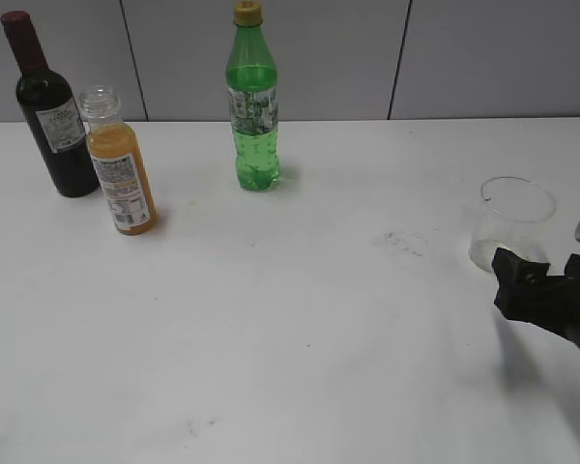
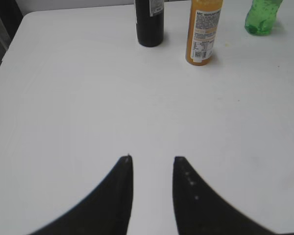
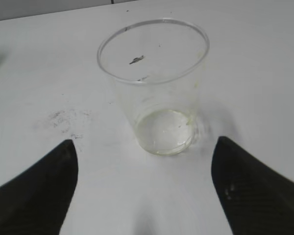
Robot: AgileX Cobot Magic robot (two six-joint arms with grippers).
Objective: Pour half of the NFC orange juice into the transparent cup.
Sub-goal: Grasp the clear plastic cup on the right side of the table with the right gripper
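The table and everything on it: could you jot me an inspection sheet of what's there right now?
Surface: white table, a few dark smudges near the cup.
Job's things: juice bottle upright, uncapped, far left; cup upright, with no juice in it, on the right.
Clutter: wine bottle just behind the juice; green soda bottle at the back, capped.
Hands: right hand wide open just short of the cup, holding nothing; left hand partly open over bare table, holding nothing.
Cables: nothing seen.
Surroundings: grey panelled wall behind.
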